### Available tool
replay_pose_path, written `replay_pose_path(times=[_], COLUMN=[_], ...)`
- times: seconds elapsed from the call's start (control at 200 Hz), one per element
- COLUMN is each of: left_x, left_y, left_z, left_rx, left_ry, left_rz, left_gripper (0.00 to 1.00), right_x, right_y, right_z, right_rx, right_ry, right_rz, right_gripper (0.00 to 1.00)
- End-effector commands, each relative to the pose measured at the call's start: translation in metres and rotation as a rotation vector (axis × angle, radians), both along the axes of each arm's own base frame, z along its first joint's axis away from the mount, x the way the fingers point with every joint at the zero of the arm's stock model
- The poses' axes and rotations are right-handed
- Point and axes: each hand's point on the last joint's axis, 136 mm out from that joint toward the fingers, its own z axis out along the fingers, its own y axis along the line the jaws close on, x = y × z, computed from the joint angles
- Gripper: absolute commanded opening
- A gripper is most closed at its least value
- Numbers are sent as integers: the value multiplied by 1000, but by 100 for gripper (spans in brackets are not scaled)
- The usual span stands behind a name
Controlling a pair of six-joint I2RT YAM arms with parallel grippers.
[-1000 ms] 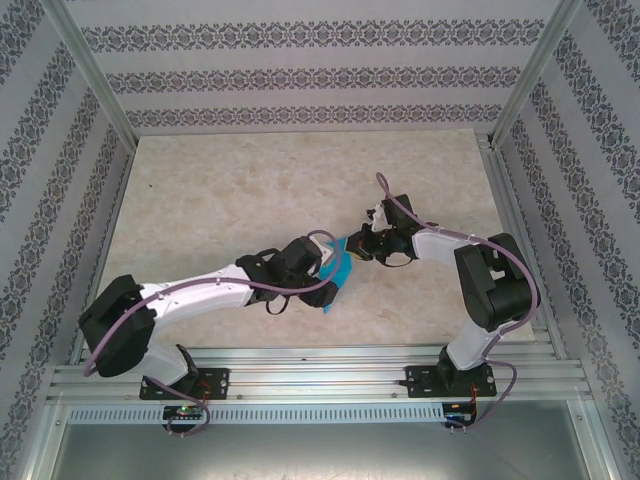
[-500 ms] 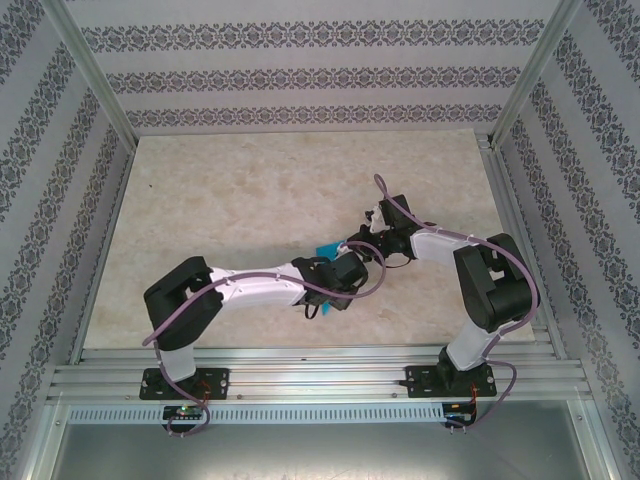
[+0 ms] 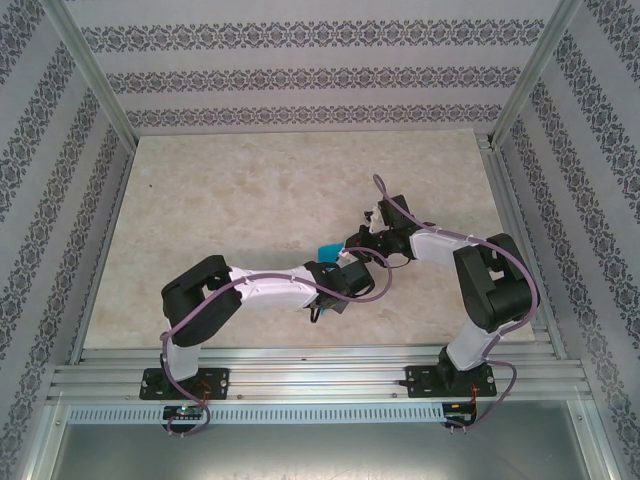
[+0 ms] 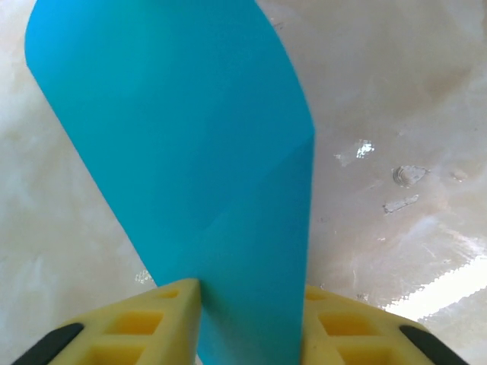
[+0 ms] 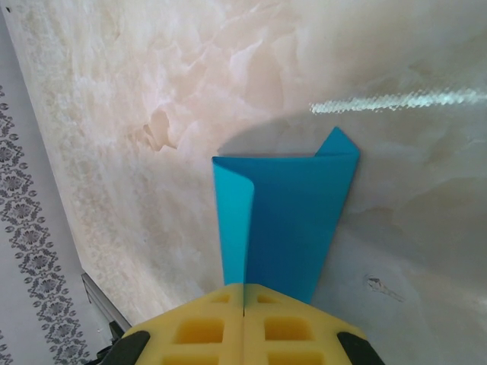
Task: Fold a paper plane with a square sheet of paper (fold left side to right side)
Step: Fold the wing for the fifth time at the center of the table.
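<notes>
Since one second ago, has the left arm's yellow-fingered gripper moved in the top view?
Yes. The left gripper has shifted to the right, towards the silver metal rail along the table's right edge.

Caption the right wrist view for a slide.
The shut right gripper pinches the folded cyan paper over the marbled table.

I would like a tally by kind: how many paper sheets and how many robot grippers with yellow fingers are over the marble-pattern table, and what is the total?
Thin cyan-blue paper sheet, partly folded: 1
Two-finger grippers with yellow fingers: 2 (left gripper, right gripper)
Total: 3
</notes>
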Motion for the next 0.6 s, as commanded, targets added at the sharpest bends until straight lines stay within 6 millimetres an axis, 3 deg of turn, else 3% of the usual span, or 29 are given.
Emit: replay_pose_path(times=[0.0,0.14,0.345,0.599], left_x=[-1,-2,0,0], left_y=[-5,-4,-7,-9], left_z=[1,-4,-5,-10], left_rx=[0,-9,-74,-100], left_ry=[-7,8,37,49], left_rz=[4,21,45,62], left_gripper=[31,28,16,18], right_x=[2,2,2,-5], right_y=[3,3,-14,-37], right_z=[0,3,13,19], right_rx=[-17,-16,-51,-77], right_ry=[-10,-23,-67,-94], right_rz=[8,18,3,-26], right_gripper=[0,0,14,26])
